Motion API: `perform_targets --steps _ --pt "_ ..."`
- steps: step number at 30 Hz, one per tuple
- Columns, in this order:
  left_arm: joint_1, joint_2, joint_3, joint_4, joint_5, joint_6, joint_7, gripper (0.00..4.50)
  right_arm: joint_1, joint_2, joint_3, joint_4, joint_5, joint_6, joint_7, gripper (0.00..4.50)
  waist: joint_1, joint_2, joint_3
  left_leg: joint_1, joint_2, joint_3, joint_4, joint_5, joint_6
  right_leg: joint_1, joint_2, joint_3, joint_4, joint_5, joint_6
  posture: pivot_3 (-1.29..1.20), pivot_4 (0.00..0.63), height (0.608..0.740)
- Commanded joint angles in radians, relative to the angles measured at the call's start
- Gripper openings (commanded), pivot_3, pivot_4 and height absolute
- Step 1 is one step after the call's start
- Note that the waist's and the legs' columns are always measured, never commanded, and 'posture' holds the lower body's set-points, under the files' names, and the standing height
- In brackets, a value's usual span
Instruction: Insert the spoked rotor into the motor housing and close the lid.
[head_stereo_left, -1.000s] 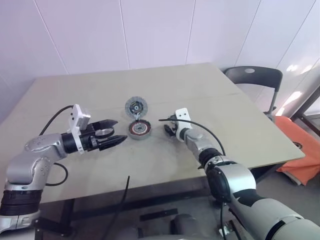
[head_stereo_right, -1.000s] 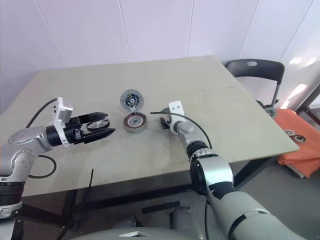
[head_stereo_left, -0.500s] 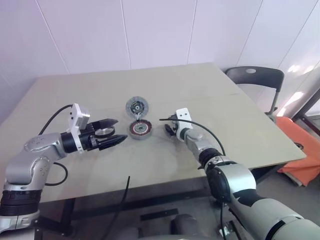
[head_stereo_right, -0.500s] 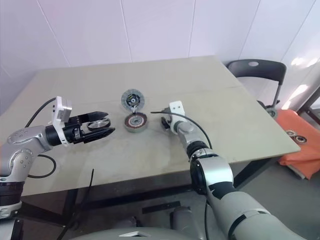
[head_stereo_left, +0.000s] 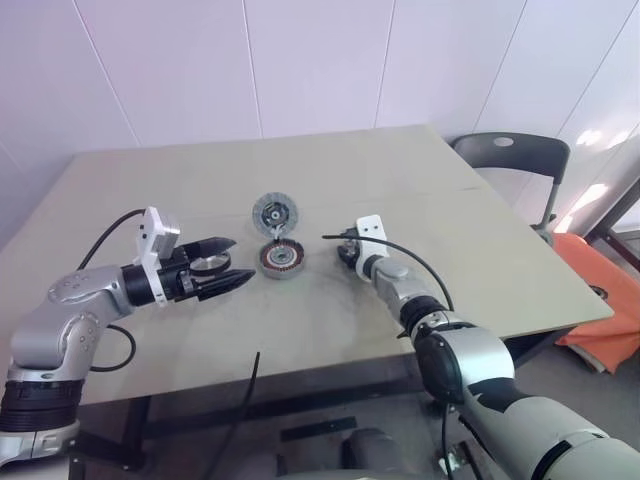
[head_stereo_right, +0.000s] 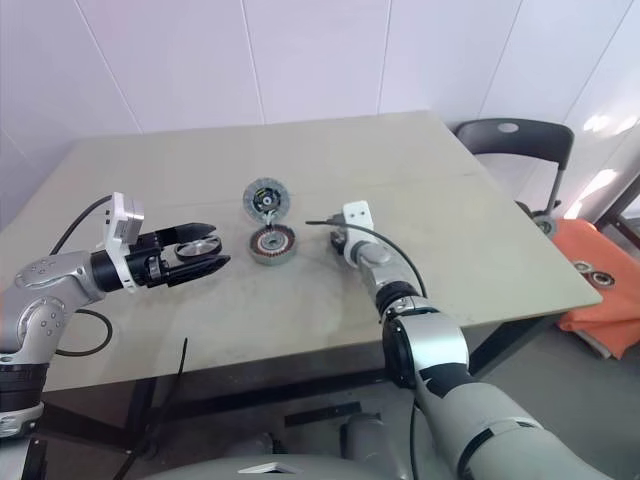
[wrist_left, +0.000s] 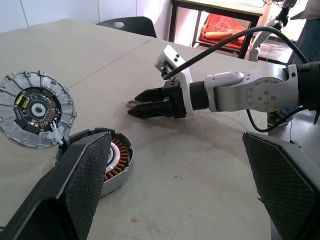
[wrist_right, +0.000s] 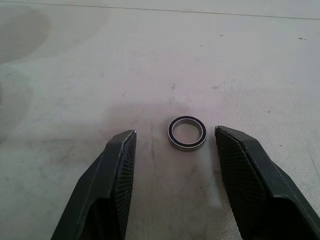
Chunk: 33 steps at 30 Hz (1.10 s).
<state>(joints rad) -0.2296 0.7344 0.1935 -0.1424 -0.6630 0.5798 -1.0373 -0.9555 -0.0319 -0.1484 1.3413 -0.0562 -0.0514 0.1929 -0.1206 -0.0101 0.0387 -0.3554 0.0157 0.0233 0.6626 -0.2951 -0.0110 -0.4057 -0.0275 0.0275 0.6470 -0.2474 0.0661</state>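
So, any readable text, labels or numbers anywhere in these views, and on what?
None can be read.
The circuit board inside the lid shows small components; any markings there are too small to read.
The housing, the small ring and the table carry no lettering that shows.

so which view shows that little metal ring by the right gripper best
The right wrist view: the small ring lies flat on the table, just ahead of the right gripper, whose fingers are apart. The left wrist view shows it as a speck at that gripper's tips; the eye views hardly resolve it.
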Motion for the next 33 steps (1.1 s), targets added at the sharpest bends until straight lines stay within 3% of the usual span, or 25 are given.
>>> perform_targets --steps 1,5,18,25,33 --pt "-0.005 0.001 0.029 -0.030 -0.015 -0.013 0.005 4.48 -0.003 -0.020 -0.012 -0.002 0.008 -0.006 -0.001 2.02 0.000 0.000 0.000 0.000 0.000 0.000 0.000 0.000 0.000 0.000 0.000 0.000 0.000 0.000 0.000 0.00 0.000 0.740" --pt "-0.010 0.000 0.026 -0.025 -0.014 -0.014 0.003 4.48 -0.001 -0.019 -0.009 -0.001 0.006 0.003 0.005 0.80 0.003 0.000 0.000 0.000 0.000 0.000 0.000 0.000 0.000 0.000 0.000 0.000 0.000 0.000 0.000 0.00 0.000 0.740" --pt "-0.008 0.003 0.032 -0.023 -0.016 -0.013 0.005 4.48 -0.001 -0.014 -0.010 -0.003 0.009 0.000 0.018 0.80 0.003 0.000 0.000 0.000 0.000 0.000 0.000 0.000 0.000 0.000 0.000 0.000 0.000 0.000 0.000 0.00 0.000 0.740" --pt "-0.007 0.004 0.037 -0.017 -0.014 -0.014 0.006 4.48 -0.057 -0.018 -0.045 -0.038 0.081 -0.024 0.256 0.80 -0.002 0.000 0.001 0.000 0.000 0.000 -0.001 0.000 0.000 -0.001 0.000 0.000 0.000 0.000 0.000 0.00 0.000 0.740" --pt "-0.018 0.003 0.031 0.000 -0.008 -0.019 -0.001 4.48 -0.071 -0.110 -0.003 -0.074 0.081 -0.039 0.513 0.80 0.003 0.001 0.002 -0.001 0.000 0.000 -0.001 0.000 0.000 -0.001 0.000 0.000 -0.001 0.000 0.000 0.00 0.000 0.740"
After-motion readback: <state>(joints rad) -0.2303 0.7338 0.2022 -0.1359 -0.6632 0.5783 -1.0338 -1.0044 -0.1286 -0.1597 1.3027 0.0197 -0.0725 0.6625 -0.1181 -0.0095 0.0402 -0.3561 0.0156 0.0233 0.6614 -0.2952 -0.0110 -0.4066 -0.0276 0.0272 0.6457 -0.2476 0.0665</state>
